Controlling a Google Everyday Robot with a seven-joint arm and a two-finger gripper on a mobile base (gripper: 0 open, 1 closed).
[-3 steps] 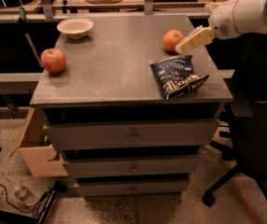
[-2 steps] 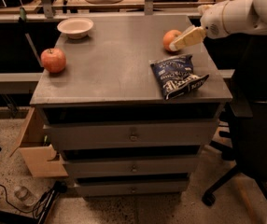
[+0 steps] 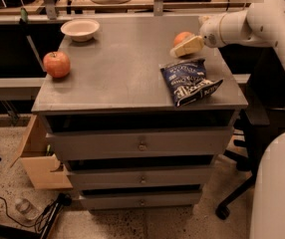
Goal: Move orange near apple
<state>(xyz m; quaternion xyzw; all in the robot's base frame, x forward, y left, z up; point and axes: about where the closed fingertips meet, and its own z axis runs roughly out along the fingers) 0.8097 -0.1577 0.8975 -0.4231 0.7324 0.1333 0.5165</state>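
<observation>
A white robot arm (image 3: 252,23) is spanning the upper right of the frame, its cream-coloured gripper (image 3: 178,49) hanging low over the far right part of a grey metal counter (image 3: 117,71). The gripper is sitting right against the front of a round, plain orange fruit (image 3: 181,35) and partly covering it. The gripper is open, not clenched on the orange.

The orange is resting on the counter in the upper right of the surface, just behind a crumpled dark blue snack bag (image 3: 188,81) that is lying near the right edge. A round red apple (image 3: 57,64) with yellowish streaks is sitting well apart from it, at the left edge of the counter. A shallow white bowl (image 3: 80,29) is standing at the far left corner, behind the apple.

Below the top, grey drawers (image 3: 141,146) are stacking down the cabinet front, and an open cardboard box (image 3: 35,158) is sitting on the speckled floor at lower left
</observation>
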